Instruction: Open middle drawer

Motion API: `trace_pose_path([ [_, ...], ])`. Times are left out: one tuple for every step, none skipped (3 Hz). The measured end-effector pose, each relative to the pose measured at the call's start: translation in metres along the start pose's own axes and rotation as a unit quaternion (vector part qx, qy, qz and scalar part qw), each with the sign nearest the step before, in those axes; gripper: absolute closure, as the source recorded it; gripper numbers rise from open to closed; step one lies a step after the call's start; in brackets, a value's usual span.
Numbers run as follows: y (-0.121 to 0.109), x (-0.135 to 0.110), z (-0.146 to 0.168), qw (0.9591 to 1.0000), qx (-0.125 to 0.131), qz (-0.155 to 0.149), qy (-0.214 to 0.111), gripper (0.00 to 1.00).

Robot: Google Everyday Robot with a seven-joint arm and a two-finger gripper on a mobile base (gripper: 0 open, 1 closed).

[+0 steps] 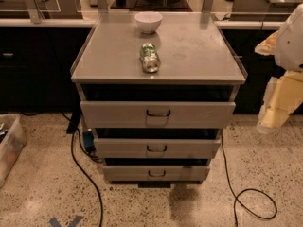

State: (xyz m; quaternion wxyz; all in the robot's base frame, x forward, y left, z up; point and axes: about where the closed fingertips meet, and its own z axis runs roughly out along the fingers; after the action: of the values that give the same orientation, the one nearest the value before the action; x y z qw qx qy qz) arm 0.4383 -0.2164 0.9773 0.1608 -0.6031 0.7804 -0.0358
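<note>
Grey middle drawer [194, 148]: it is the second of three fronts on the metal cabinet [85, 86]. It sits under the tall top drawer [199, 114] and over the short bottom drawer [189, 173]. It does not look pulled out yet.
Handle [156, 148]: a small dark loop in the middle of that front. Come at it straight from the front, hook it, and pull level, not sideways.
Top drawer: its front hangs just above the handle, so stay low and do not bump it.
Bottom drawer: its own loop sits right below. Do not grab that one by mistake.
Surface [199, 56]: a can [150, 57] lies on its side near the front, and a white bowl [148, 21] stands at the back. A hard tug could roll the can, so pull gently.
Gripper [277, 105]: it hangs at the right edge of the view, well apart from the handle, touching nothing. It is spread wide open.
Floor [156, 207]: the patch in front of the drawers is bare, so you have room to pull. A black cable [253, 203] loops on the right and a plastic bin [9, 145] sits far left. Keep away from both.
</note>
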Motion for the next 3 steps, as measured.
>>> trace_pose_path([
  [0.0, 0.0, 0.0, 1.0, 0.0, 0.0, 0.0, 0.0],
  [-0.001, 0.0, 0.003, 0.9999, 0.003, 0.005, -0.008, 0.0],
  [0.003, 0.015, 0.053, 0.9967, -0.028, 0.06, -0.046, 0.0],
])
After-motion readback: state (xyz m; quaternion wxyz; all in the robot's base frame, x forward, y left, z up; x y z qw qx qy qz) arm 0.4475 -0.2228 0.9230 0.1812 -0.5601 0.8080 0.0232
